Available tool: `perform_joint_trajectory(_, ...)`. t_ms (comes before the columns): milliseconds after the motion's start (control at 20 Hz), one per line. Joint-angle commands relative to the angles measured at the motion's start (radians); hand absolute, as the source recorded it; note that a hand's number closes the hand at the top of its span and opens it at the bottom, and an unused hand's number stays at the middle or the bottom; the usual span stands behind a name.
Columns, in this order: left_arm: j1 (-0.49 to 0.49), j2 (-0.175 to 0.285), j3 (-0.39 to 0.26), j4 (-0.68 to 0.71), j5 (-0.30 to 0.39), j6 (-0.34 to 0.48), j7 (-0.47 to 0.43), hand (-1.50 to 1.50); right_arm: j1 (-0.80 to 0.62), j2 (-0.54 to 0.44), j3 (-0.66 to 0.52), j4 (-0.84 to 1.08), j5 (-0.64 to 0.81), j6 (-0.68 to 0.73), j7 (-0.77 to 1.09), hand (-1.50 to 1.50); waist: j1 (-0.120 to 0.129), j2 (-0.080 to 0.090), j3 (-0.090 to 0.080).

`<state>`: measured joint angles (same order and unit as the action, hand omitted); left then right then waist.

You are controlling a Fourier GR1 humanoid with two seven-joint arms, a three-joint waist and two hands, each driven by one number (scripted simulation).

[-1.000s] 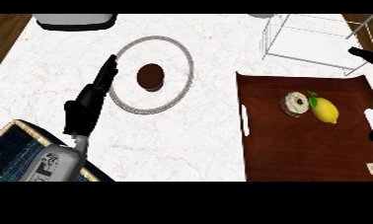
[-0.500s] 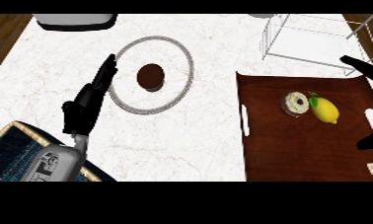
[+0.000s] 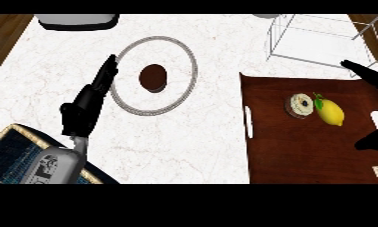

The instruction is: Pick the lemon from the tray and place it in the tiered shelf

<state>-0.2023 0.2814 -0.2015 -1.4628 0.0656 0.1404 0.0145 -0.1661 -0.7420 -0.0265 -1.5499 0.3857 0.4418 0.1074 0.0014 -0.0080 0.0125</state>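
Right hand has moved in from the right edge over the last second: its dark fingers have dropped from beside the clear-walled tiered shelf to the far-right rim of the dark brown wooden tray. A second dark part of it shows lower on the same edge. The two parts sit well apart, so I read it as spread open and holding nothing. Yellow lemon hasn't budged: right half of the tray, green leaf at its top, just left of the incoming hand. So we're in the approach phase, no contact yet, pick not started. The hand needs to come further left and down to close round the fruit. Obstacle: a small round cream-topped item sits just beside the lemon on its left, looks touching or nearly so, and closing fingers could nudge it. The shelf stands just beyond the tray's far edge, so the carry is short, though the lemon has to clear the shelf's frame. Left hand rests open on the white marble surface, fingers straight, beside the white round plate with a grey beaded rim, which carries a dark brown disc. The woven basket at bottom left and the grey vessel at top left are well clear of the path.
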Motion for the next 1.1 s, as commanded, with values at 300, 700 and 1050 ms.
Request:
perform_joint_trajectory(300,0.038,-0.029,0.006,-0.008,-0.022,-0.009,0.022,0.0,0.005,0.09,0.038,0.009,0.12,-0.013,0.01,-1.5,0.0,0.007,-0.013)
perform_joint_trajectory(700,0.042,-0.077,-0.02,-0.009,-0.059,0.01,0.009,0.0,-0.023,0.098,0.014,0.121,0.197,-0.028,-0.064,-1.5,0.001,0.008,-0.012)
perform_joint_trajectory(1050,0.004,-0.049,0.033,0.026,-0.041,-0.019,0.019,0.0,-0.021,0.114,0.016,0.179,0.272,-0.061,-0.089,-1.5,-0.002,0.008,-0.012)
